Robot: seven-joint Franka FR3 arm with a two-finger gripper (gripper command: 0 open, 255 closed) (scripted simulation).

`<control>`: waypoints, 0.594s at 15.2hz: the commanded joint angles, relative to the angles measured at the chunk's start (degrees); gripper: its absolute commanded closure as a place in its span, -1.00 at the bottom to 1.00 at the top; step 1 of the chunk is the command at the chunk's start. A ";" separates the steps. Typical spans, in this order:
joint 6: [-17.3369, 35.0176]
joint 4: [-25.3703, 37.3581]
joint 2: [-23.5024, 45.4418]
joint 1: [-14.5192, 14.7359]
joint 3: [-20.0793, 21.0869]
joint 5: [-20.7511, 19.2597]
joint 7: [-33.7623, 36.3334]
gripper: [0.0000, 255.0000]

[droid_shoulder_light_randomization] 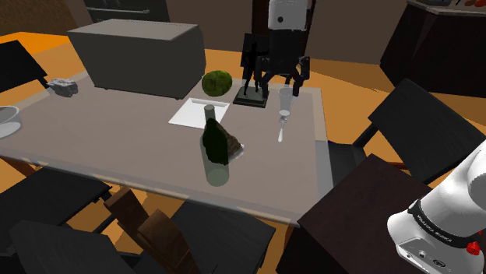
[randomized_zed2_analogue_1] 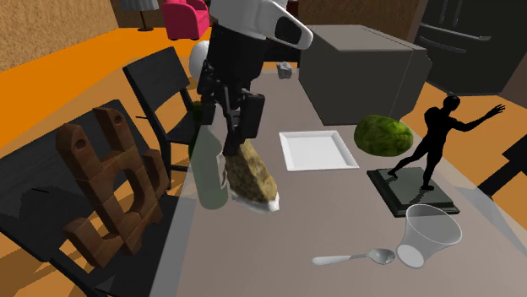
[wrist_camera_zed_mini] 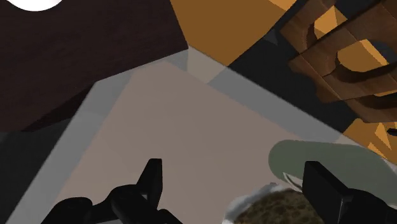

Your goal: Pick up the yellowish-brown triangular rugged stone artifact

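The white arm (randomized_zed2_analogue_1: 253,21) hung over the grey desk (droid_shoulder_light_randomization: 117,132) with its black jaws spread wide and nothing clasped between them. In the second exterior view they stood just above the yellowish-brown stone artifact (randomized_zed2_analogue_1: 251,175), pointing down at it. In the wrist view the stone's mottled top (wrist_camera_zed_mini: 280,207) showed between the two black fingers (wrist_camera_zed_mini: 153,181), with a clear gap to that finger. Whether the other finger touched the stone could not be told.

The stone lay on the desk just beside a dark green bottle (randomized_zed2_analogue_1: 211,169) that stood upright. In the shoulder view the stone (droid_shoulder_light_randomization: 233,145) sat on the right of the bottle (droid_shoulder_light_randomization: 215,140), near the desk's front edge. In the wrist view the bottle (wrist_camera_zed_mini: 331,162) appeared pale green behind the far finger.

A white square tray (randomized_zed2_analogue_1: 317,150) lay flat near the stone, on the side away from the bottle. Beyond the tray rested a green, bumpy round object (randomized_zed2_analogue_1: 383,135), and next to that stood a black figurine (randomized_zed2_analogue_1: 431,143) on a dark base. A clear glass (randomized_zed2_analogue_1: 426,236) lay at the figurine's base, with a spoon (randomized_zed2_analogue_1: 355,257) just beside it. A large grey box (randomized_zed2_analogue_1: 363,72) sat further back on the desk. Dark chairs (droid_shoulder_light_randomization: 424,124) stood around the desk.
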 commanded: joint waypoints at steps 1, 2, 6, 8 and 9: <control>0.02 3.80 4.75 0.35 0.59 1.04 3.85 -1.00; 0.00 5.92 7.27 0.55 0.78 1.46 5.62 -1.00; -0.39 15.06 17.46 1.56 1.13 3.08 12.39 -1.00; -0.80 20.10 22.64 2.14 1.11 3.90 15.63 -1.00; -1.07 22.75 25.27 2.45 1.07 4.32 17.22 -1.00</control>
